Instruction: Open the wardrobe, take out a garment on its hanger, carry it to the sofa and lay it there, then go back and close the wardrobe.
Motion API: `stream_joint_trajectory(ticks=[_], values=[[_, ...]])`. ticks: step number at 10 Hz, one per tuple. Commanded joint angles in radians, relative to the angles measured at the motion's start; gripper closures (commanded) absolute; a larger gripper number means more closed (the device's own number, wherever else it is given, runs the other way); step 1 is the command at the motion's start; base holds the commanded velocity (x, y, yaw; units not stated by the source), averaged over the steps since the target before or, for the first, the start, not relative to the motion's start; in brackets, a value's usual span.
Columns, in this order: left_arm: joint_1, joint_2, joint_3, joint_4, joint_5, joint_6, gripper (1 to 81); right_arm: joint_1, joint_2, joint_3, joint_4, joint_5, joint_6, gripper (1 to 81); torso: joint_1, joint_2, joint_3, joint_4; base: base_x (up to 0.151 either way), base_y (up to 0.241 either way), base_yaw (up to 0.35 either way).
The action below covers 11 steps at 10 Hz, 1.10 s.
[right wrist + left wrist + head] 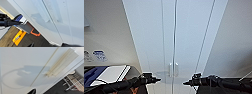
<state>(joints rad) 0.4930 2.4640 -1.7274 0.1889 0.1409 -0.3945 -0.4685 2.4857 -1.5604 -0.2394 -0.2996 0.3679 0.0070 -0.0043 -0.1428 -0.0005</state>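
Two grippers hang low in front of the wardrobe point(174, 37), the left gripper point(158, 80) and the right gripper point(185, 83) pointing at each other across the centre seam; the right gripper's fingers are fully parted, and I cannot tell how far the left pair is parted. Between and slightly above the tips sit the handles point(173, 69), side by side at the inner edges of the two closed doors. To open well, I judge each tip should rise to its own handle, hook behind it, then pull straight outward without scraping the door.
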Motion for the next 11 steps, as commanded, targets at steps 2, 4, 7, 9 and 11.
stream_joint_trajectory(ticks=[2,4,7,9,11], values=[[-0.191,0.089,-0.064,-0.013,0.022,0.000,1.0,0.199,0.001,0.001,0.041,-0.006,0.005,1.0,0.000,0.000,0.000,0.000,0.000,0.000,0.000],[-0.217,0.150,-0.135,-0.006,0.061,0.002,1.0,0.248,0.029,-0.010,0.052,-0.010,0.020,1.0,0.001,0.001,-0.001,0.000,0.000,0.000,0.000],[-0.224,0.208,-0.213,-0.002,0.071,0.003,1.0,0.274,0.096,-0.079,0.060,-0.007,0.020,1.0,0.001,0.002,-0.001,0.000,0.000,0.000,0.000],[-0.237,0.243,-0.253,0.000,0.071,0.003,1.0,0.283,0.141,-0.125,0.063,-0.001,0.022,1.0,0.001,0.002,-0.002,0.000,0.000,0.000,0.000],[-0.247,0.296,-0.300,0.012,0.072,0.003,1.0,0.293,0.179,-0.148,0.061,0.011,0.033,1.0,0.001,0.002,-0.002,0.000,0.000,0.000,0.000]])
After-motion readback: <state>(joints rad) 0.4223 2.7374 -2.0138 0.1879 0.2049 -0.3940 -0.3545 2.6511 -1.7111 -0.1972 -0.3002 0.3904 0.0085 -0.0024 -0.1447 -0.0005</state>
